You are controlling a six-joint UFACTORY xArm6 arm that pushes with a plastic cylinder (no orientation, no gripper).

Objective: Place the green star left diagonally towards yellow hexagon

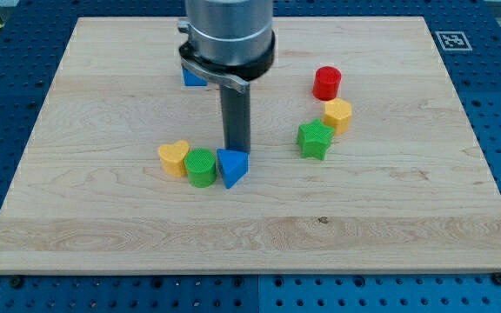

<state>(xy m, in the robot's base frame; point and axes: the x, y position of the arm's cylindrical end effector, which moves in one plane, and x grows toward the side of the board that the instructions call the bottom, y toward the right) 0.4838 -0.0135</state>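
The green star (315, 139) lies right of the board's middle, touching the yellow hexagon (338, 114), which sits just up and to its right. My tip (236, 149) is the lower end of the dark rod. It stands about ninety pixels to the star's left, just above the blue triangle (232, 167). The arm's grey body hangs over the top middle of the board.
A red cylinder (327, 83) stands above the yellow hexagon. A yellow heart (174, 158), a green cylinder (201, 167) and the blue triangle form a row left of centre. Another blue block (193, 76) is partly hidden behind the arm. The wooden board (76, 217) lies on a blue table.
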